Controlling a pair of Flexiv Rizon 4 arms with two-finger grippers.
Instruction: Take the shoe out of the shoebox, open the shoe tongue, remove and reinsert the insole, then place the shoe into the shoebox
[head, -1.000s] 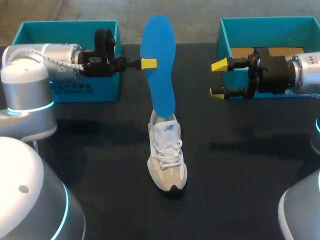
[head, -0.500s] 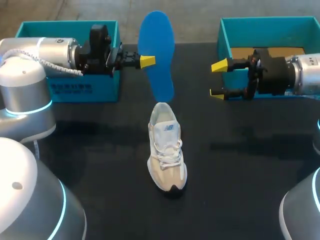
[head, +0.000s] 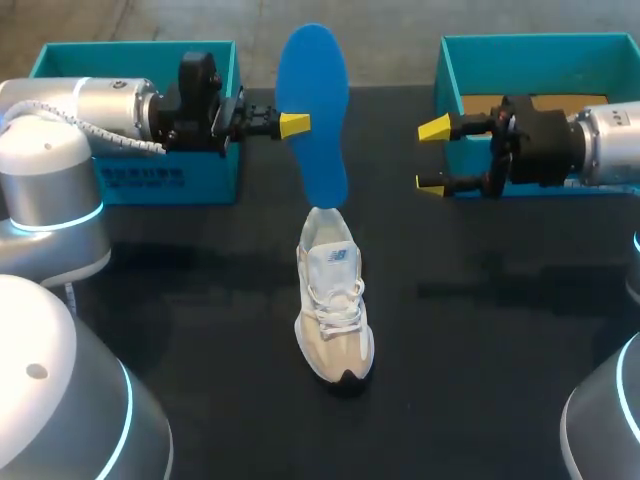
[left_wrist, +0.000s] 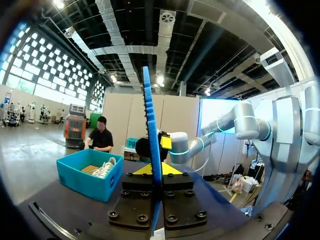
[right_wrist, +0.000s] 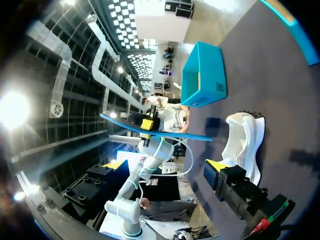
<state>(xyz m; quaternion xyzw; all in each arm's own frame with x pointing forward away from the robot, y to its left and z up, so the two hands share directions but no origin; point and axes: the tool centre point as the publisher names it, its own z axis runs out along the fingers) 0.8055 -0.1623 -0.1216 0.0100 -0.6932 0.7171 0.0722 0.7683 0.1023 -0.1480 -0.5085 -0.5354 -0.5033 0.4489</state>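
The insole (head: 314, 115) hangs upright in the upper middle of the head view, gripped at its edge by my left jaws, which are clenched on it. In the left wrist view it stands edge-on (left_wrist: 152, 165) between my fingers. Its lower end hangs a little above the collar of the shoe (head: 335, 310). The shoe stands on the tabletop (head: 480, 350) in the middle of the frame, toe toward the lower edge, tongue open.

A second ago the insole's lower end was still down inside the shoe. Half a second ago I had lifted it clear, with a thin gap over the collar. Now that gap is still there, and my left arm (head: 100, 110) has barely shifted. I judge that removal is done and I am turning to reinsertion, with the end needing to find the opening.

My right jaws are released and hold nothing, their yellow tips (head: 434, 128) apart at the upper right. They have crept a touch toward the middle since the earlier frames. The left box (head: 140, 170) and right box (head: 540, 50) sit unmoved in the upper corners.
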